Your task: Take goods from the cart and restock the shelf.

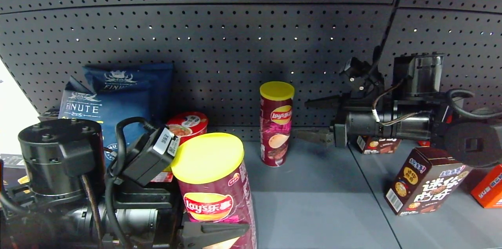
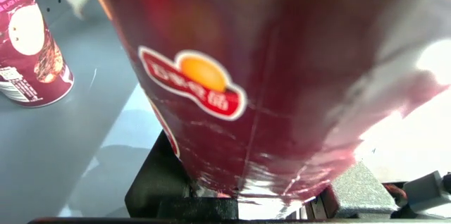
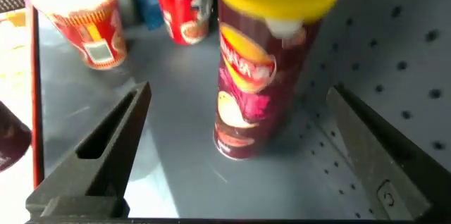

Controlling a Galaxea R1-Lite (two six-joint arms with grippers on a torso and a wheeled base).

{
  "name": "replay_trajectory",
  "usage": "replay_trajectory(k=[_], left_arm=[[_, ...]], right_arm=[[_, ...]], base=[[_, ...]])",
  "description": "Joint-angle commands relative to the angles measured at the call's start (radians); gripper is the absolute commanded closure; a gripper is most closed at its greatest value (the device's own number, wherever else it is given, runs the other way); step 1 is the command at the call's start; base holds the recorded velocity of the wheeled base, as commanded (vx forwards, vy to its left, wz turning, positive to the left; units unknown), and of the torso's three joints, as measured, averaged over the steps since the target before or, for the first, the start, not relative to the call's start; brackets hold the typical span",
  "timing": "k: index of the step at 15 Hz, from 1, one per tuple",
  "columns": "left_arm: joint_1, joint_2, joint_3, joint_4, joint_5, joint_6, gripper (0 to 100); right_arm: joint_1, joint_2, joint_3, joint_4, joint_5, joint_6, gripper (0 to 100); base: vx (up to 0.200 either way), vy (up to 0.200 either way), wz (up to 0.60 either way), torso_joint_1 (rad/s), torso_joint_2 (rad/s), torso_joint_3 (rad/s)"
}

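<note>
The maroon chip can (image 1: 215, 186) (yellow lid) stood upright, long axis vertical. The left gripper (image 1: 218, 231) clamped it; the right gripper (image 1: 315, 119) had its jaws spread apart.

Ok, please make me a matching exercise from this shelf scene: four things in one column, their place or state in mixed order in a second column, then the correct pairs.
Things
1. left gripper
2. right gripper
3. dark blue foil bags
4. brown cardboard snack box

Places or states
A. on the right section of the grey metal shelf
B. open, beside the standing maroon chips can with yellow lid
C. shut on a second maroon yellow-lidded chips can
D. at the left, against the black pegboard

Pairs: 1-C, 2-B, 3-D, 4-A
</note>
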Motion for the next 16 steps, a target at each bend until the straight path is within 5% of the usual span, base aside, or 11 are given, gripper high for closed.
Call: replay_trajectory(k=[1, 16], left_arm=[[0.000, 0.003, -0.001, -0.001, 0.000, 0.000, 100], [0.001, 0.003, 0.003, 0.003, 0.000, -0.002, 100]], right_arm=[[-0.007, 0.033, -0.001, -0.003, 0.043, -0.002, 0], [-0.003, 0.249, -0.113, -0.095, 0.077, 0.000, 0]], base=[[0.000, 0.000, 0.00, 0.000, 0.00, 0.000], [0.000, 0.000, 0.00, 0.000, 0.00, 0.000]])
